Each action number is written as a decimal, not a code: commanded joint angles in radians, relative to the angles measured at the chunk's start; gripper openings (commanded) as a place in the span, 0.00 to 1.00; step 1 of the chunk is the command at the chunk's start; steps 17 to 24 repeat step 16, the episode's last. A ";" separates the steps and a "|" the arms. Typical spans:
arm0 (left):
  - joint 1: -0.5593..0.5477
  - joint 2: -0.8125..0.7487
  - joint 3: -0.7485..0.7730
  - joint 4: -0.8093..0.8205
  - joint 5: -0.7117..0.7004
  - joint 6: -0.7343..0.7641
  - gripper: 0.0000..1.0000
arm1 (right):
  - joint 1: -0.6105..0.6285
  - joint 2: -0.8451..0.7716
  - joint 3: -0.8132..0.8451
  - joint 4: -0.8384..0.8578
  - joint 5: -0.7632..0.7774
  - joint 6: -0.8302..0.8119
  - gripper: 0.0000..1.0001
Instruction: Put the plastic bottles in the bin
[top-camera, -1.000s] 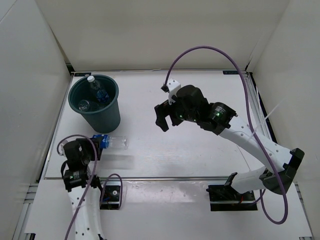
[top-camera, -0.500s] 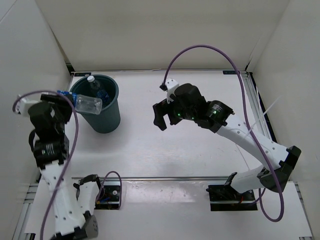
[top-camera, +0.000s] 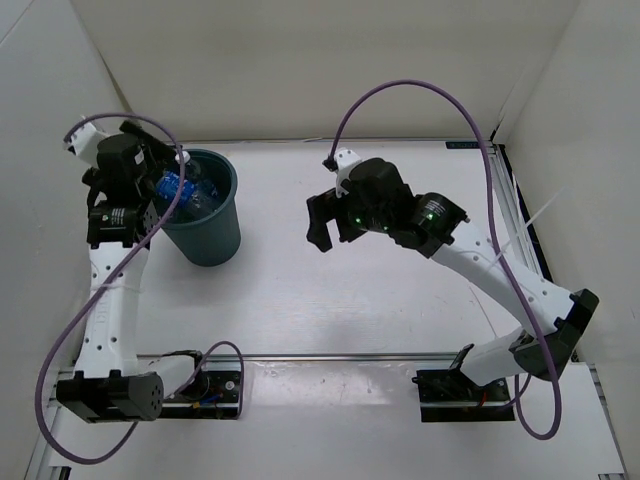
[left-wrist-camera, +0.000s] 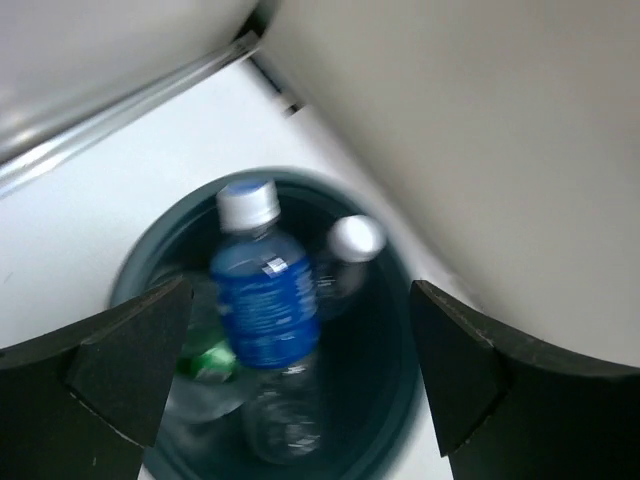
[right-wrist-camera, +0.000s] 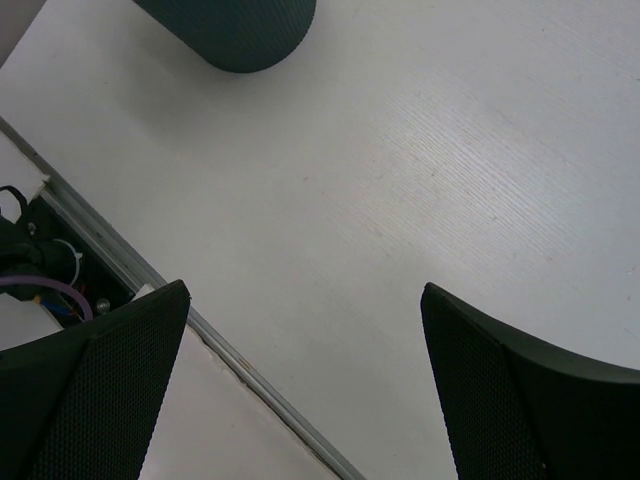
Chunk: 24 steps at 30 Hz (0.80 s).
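Observation:
The dark teal bin (top-camera: 212, 240) stands at the table's far left. My left gripper (top-camera: 158, 182) hangs over its left rim, open with nothing between the fingers. In the left wrist view the left gripper (left-wrist-camera: 300, 290) looks at a slant into the bin (left-wrist-camera: 400, 400). Inside lie a blue-labelled bottle (left-wrist-camera: 265, 300), blurred, a white-capped clear bottle (left-wrist-camera: 352, 245), a green one (left-wrist-camera: 205, 362) and more clear plastic (left-wrist-camera: 280, 425). My right gripper (top-camera: 319, 224) hovers open over the table's middle; the right wrist view shows the right gripper (right-wrist-camera: 305, 290) above bare white tabletop, with the bin's outer wall (right-wrist-camera: 235, 30) at the top edge.
White walls close in the table on three sides, the left one close beside the bin. A metal rail (right-wrist-camera: 260, 385) runs along the table's near edge, with a wired base plate (top-camera: 215, 390) beyond it. A purple cable (top-camera: 420, 100) loops over the right arm.
My left arm carried a blue-labelled bottle up from the table to above the bin and opened; the bottle now lies in the bin. The right arm barely moved.

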 joint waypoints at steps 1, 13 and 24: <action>-0.056 -0.055 0.151 0.054 -0.065 0.120 1.00 | -0.033 0.023 0.067 -0.041 0.024 0.064 1.00; -0.088 -0.523 -0.321 -0.138 -0.137 0.179 1.00 | -0.179 0.172 0.259 -0.251 -0.002 0.169 1.00; -0.088 -0.572 -0.393 -0.184 -0.232 0.192 1.00 | -0.179 0.163 0.259 -0.251 0.070 0.160 1.00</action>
